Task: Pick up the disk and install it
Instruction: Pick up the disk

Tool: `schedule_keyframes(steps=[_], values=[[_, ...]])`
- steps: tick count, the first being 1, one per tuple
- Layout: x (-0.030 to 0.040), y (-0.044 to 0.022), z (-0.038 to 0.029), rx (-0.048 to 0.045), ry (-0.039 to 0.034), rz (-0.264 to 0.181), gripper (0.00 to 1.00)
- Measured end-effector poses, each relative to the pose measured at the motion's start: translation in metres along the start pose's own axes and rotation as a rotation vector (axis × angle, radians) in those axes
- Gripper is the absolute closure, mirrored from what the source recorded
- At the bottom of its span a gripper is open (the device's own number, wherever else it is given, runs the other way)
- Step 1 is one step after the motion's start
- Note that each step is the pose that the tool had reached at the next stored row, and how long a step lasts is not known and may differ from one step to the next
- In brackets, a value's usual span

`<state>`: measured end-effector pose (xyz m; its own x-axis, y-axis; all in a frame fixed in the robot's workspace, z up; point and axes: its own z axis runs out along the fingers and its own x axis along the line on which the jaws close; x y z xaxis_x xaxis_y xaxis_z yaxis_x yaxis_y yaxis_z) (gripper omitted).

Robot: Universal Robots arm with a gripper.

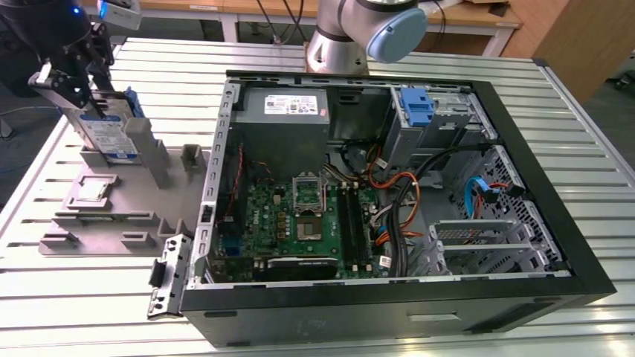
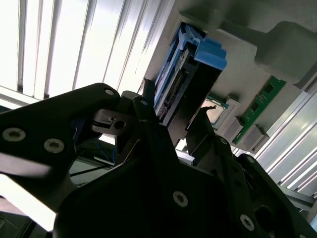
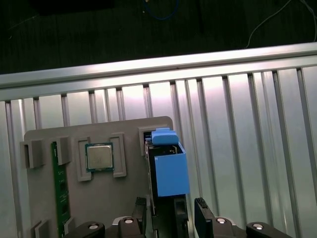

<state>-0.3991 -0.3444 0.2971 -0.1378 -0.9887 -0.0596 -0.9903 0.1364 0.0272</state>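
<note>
Ribbed metal table (image 1: 89,305) carries the whole setup.

Exterior view's left: a grey holder (image 1: 119,216) with slots and pockets. The disk (image 1: 104,134) stands on edge in a rear slot, seated and not lifted. The jaws reach down over its upper end, one on each side.

First wrist view: the disk (image 3: 168,173) sits between the jaws. The jaws are apart, with a narrow gap visible on one side, so they are not clamped.

In the same holder, a processor chip (image 3: 100,156) lies in a square pocket just beside the disk. A green memory stick (image 3: 59,188) lies beyond the chip.

Exterior view's centre: the arm (image 1: 343,33) rises at the far edge of the table, behind an open computer case (image 1: 585,245).

- **Far corner of the case:** a power supply (image 1: 282,108).
- **Nearer the camera:** a green board (image 1: 297,223).

Exterior view's right: a blue bracket (image 1: 417,108) on the metal bay. Orange and black cables (image 1: 397,193) run between the board and the bay.
</note>
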Motion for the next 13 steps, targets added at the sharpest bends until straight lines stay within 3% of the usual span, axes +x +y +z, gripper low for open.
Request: schedule_keyframes(steps=[13], values=[[-0.0001, 0.0000, -0.0020, 0.0003, -0.0002, 0.000, 0.49]])
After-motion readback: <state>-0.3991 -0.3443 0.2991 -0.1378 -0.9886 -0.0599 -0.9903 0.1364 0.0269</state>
